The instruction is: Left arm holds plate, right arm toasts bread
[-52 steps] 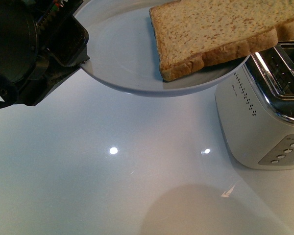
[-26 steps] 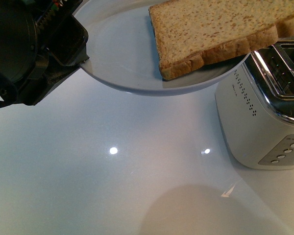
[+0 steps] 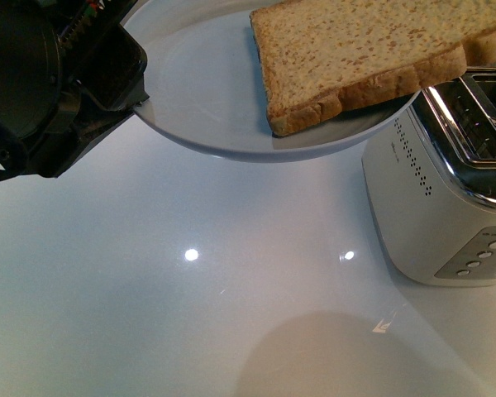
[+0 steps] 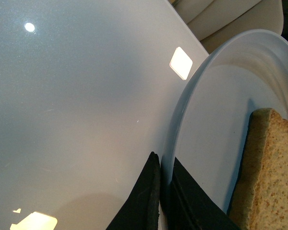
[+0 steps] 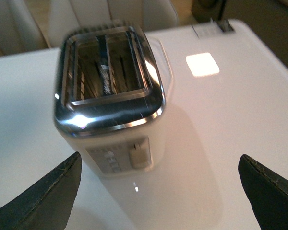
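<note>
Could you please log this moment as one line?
left gripper shut on plate | bread on plate | right gripper open, facing toaster

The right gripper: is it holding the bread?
No, the right gripper is open and empty over the toaster.

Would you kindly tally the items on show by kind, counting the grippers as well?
plate: 1
bread slice: 1
toaster: 1
Grippers: 2, the left gripper and the right gripper
Total: 5
</note>
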`<control>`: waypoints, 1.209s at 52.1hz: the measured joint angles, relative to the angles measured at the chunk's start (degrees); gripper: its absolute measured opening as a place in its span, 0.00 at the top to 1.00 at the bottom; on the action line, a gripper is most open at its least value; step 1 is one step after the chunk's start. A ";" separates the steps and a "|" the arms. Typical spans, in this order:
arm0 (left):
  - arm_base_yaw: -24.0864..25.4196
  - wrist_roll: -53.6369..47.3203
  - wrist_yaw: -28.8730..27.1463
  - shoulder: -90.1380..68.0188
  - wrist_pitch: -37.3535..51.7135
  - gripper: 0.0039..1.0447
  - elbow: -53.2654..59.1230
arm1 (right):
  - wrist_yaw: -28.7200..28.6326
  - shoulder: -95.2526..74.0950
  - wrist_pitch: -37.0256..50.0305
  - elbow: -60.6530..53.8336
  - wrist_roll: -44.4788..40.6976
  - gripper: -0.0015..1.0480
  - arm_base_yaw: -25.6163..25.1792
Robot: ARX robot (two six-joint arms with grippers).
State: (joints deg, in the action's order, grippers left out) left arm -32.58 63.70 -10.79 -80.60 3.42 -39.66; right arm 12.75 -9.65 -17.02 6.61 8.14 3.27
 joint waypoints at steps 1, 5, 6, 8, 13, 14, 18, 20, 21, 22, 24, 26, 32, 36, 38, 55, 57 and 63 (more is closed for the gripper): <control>-0.02 0.04 0.09 0.00 -0.02 0.97 0.00 | 0.57 -0.57 -0.72 0.04 0.68 0.09 0.26; -0.04 0.04 -0.02 0.00 -0.02 0.97 0.00 | 0.76 -1.64 -1.01 0.52 2.91 0.09 0.85; -0.04 0.04 -0.13 0.00 -0.02 0.97 0.00 | 0.70 -1.88 -0.87 0.76 3.13 0.09 0.92; -0.04 0.04 -0.09 0.00 -0.02 0.97 0.00 | -0.15 -2.99 0.35 1.20 4.11 0.09 0.68; -0.04 0.04 0.02 0.00 -0.02 0.97 0.00 | -3.65 -9.14 3.98 3.19 7.80 0.09 -0.24; -0.04 0.04 -0.02 0.02 -0.02 0.97 0.00 | -4.46 -11.23 4.94 4.07 9.20 0.09 -0.17; -0.04 0.04 0.00 0.00 -0.02 0.97 0.00 | -5.81 -17.64 7.78 7.67 13.90 0.09 1.66; -0.04 0.04 0.04 0.02 -0.02 0.97 0.00 | -6.69 -20.33 9.20 9.53 16.24 0.09 2.89; -0.04 0.04 0.04 0.02 -0.02 0.97 0.00 | -7.26 -21.62 9.90 10.47 17.22 0.09 3.50; -0.04 0.04 0.02 0.00 -0.02 0.97 0.00 | -7.91 -22.91 10.60 11.37 18.78 0.09 4.09; -0.04 0.04 0.00 0.00 -0.02 0.97 0.00 | -8.79 -24.85 11.74 12.70 20.37 0.09 4.98; -0.04 0.04 0.00 0.00 -0.02 0.97 0.00 | -9.77 -26.73 12.76 13.90 22.51 0.09 5.84; -0.04 0.04 0.02 0.02 -0.02 0.97 0.00 | -14.05 -34.47 17.99 17.14 30.62 0.09 9.14; -0.04 0.04 0.00 0.00 -0.02 0.97 0.00 | -15.41 -38.21 20.90 17.86 34.32 0.09 10.95; -0.04 0.04 0.00 0.02 -0.02 0.97 0.00 | -16.04 -40.44 22.47 18.05 36.22 0.09 12.07; -0.04 0.04 0.02 0.02 -0.02 0.97 0.00 | -20.13 -51.06 32.63 18.08 48.00 0.09 14.86; -0.04 0.04 0.02 0.00 -0.02 0.97 0.00 | -20.44 -51.76 33.62 18.08 48.54 0.09 14.91; -0.04 0.04 0.02 0.02 -0.02 0.97 0.00 | -21.90 -55.21 37.79 18.08 51.78 0.09 14.88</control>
State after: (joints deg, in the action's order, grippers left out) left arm -32.62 63.75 -10.76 -80.58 3.40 -39.66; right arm -9.15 -64.86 20.78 24.69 59.92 18.15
